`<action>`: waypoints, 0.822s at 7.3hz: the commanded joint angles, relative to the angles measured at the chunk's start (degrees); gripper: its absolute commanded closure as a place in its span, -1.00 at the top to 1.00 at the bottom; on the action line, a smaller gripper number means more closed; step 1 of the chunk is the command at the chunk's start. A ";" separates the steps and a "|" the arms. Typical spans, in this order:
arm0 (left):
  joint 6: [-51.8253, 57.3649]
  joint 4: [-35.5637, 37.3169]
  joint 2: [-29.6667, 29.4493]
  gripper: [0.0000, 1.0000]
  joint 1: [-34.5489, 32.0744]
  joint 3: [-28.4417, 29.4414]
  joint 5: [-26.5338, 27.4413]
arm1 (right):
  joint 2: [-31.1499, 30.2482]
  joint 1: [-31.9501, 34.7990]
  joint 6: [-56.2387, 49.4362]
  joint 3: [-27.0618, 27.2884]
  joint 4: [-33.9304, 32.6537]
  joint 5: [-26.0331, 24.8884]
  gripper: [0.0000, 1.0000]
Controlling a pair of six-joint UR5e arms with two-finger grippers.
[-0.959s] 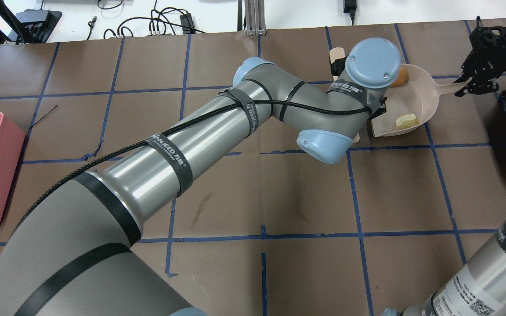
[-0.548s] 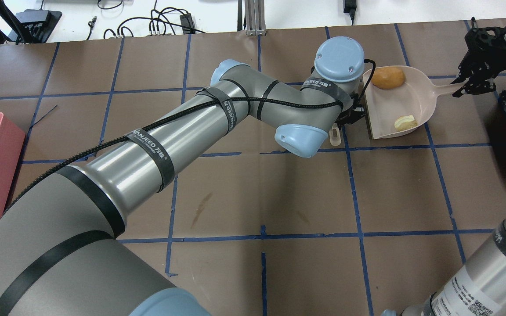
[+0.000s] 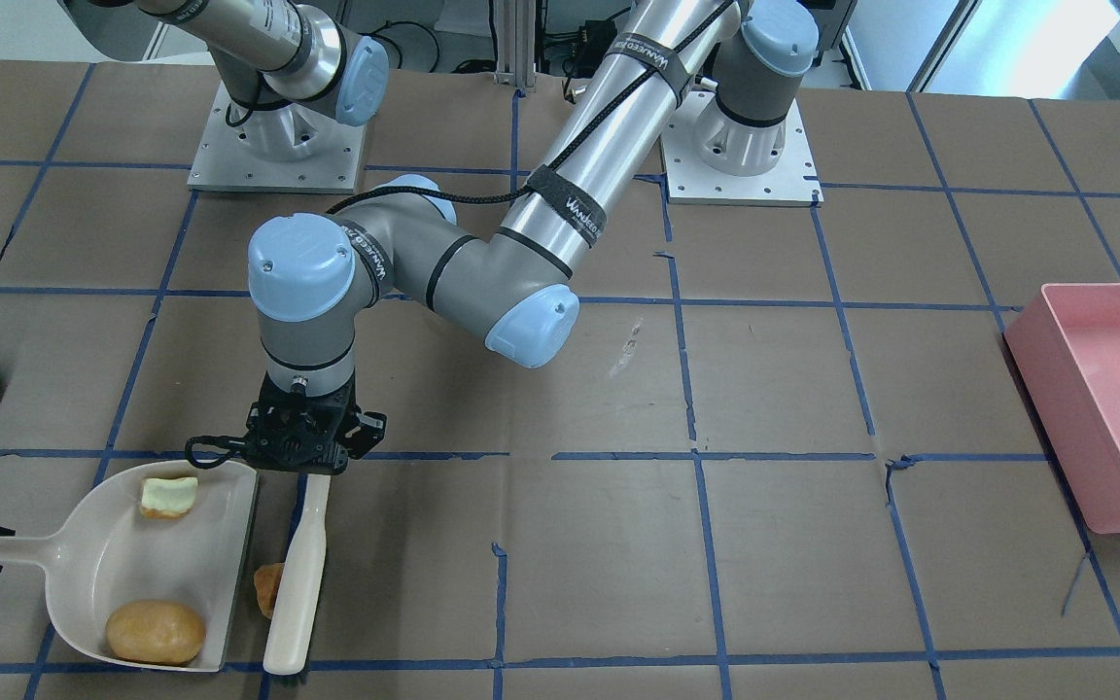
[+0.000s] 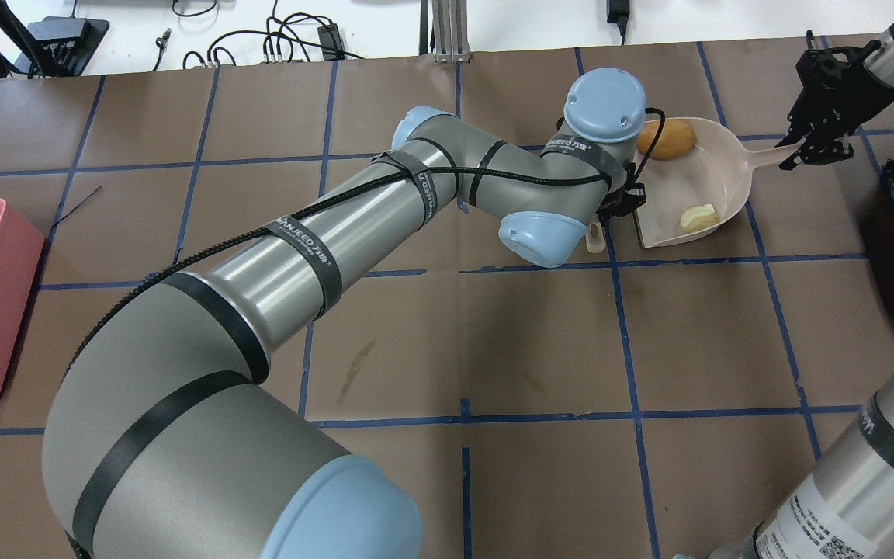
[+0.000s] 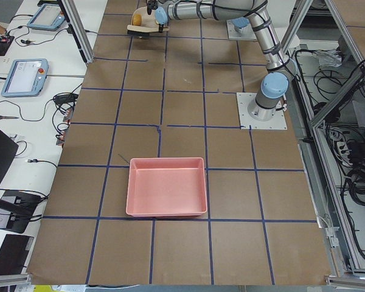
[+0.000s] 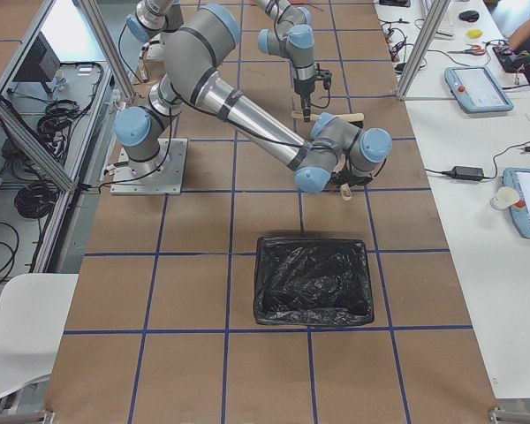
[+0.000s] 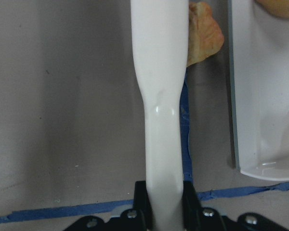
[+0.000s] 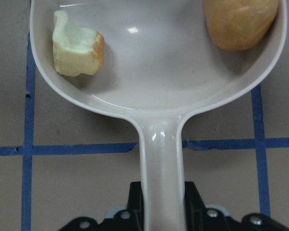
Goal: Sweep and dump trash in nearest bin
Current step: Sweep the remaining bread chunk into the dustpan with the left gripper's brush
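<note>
Three scraps of trash. Round golden bun (image 3: 156, 632) and first chunk (image 3: 169, 496), pale green-yellow, both inside the one dustpan (image 3: 84, 564). Second chunk (image 3: 269, 587) lying on the surface (image 3: 618, 544), between the pan's lip and the one brush (image 3: 299, 574), just beside the brush.

Left gripper (image 3: 315, 472): jaws clamped on the brush handle. Right gripper (image 8: 161, 207): jaws clamped on the dustpan handle.

All of this about level with the right arm's base, on the edge opposite the arm bases. One black-lined bin (image 6: 313, 315) at the right-arm end, one pink tub (image 3: 1036, 379) at the other.

Brown paper with a blue tape grid, wide and bare through the middle. White benches with cables and tablets alongside.
</note>
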 commanded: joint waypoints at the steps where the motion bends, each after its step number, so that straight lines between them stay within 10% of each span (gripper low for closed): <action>1: -0.44 0.07 -0.91 -0.82 0.01 0.25 0.43 | 0.00 0.07 0.01 -0.03 0.01 -0.07 -1.00; 6: -4.83 0.42 -3.02 -0.82 -1.64 0.60 0.08 | 0.00 0.33 0.01 -0.04 0.36 0.28 -1.00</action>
